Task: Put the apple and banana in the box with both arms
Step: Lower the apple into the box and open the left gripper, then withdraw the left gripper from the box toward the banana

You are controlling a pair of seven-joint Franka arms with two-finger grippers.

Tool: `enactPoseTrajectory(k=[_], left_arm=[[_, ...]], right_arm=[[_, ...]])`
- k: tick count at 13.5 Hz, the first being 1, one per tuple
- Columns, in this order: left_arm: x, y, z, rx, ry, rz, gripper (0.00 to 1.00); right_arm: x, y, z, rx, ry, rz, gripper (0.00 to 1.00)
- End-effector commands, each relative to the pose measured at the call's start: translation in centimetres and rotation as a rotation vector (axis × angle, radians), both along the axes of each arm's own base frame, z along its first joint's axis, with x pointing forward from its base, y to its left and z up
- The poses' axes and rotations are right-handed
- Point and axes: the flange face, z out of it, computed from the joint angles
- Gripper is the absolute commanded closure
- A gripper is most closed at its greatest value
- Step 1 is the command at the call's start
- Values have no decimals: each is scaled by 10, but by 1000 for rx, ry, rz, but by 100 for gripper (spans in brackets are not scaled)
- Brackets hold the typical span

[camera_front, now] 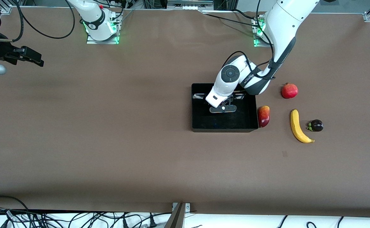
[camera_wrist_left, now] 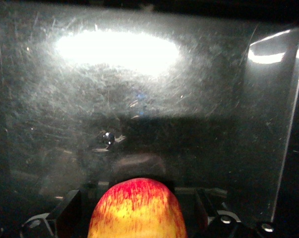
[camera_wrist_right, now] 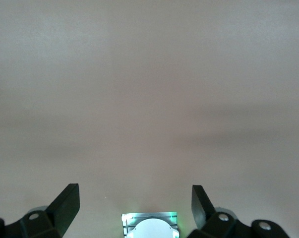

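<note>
The black box [camera_front: 224,129] sits mid-table. My left gripper [camera_front: 222,109] is down inside it, open around the apple [camera_wrist_left: 137,210], a red fruit streaked with yellow, on the scratched glossy box floor [camera_wrist_left: 139,99]. In the front view the apple is hidden under the left wrist. The yellow banana [camera_front: 298,126] lies on the table toward the left arm's end, apart from the box. My right gripper [camera_front: 29,58] waits open and empty over bare table at the right arm's end; its fingers [camera_wrist_right: 70,198] stand wide apart.
A dark-red and orange mango-like fruit [camera_front: 263,116] lies against the box's outer wall. A red pomegranate [camera_front: 289,91] lies farther from the front camera than the banana. A dark purple fruit [camera_front: 316,125] lies beside the banana. The right arm's base [camera_wrist_right: 150,225] shows in the right wrist view.
</note>
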Motion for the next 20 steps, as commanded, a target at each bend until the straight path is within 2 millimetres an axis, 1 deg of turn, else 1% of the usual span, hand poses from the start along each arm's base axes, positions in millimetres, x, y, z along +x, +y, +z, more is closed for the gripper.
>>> enactPoseTrajectory(k=[1,3,5,9,10,12,14,15,16,17,19,20], left_arm=[[11,1,19,46,-8,0,0],[21,2,41,88,6,6,0],[23,2,62,118,9,5,0],[33,10,120,146,1,48,0],[42,15,136,139,6,72,0],[61,33,174,125,31,89,0],[81,61,218,87,66,81,0],[87,74,233,81,87,62,0],[96,96,240,83,109,51,0],[100,110,247,83,122,15,0],[105,140,254,86,138,-32,0],[109,158,257,88,151,-43,0]], right_arm=[[0,0,4,3,8,-4,0],[1,0,4,3,7,-6,0],[1,0,4,1,5,-7,0],[1,3,4,3,5,-1,0],[1,2,4,3,5,-3,0],[1,3,4,3,5,-1,0],[1,3,4,3,5,-1,0],[1,4,4,3,5,0,0],[1,3,4,3,7,-1,0],[1,3,4,3,7,2,0],[1,1,4,5,7,5,0],[0,0,3,5,11,6,0]])
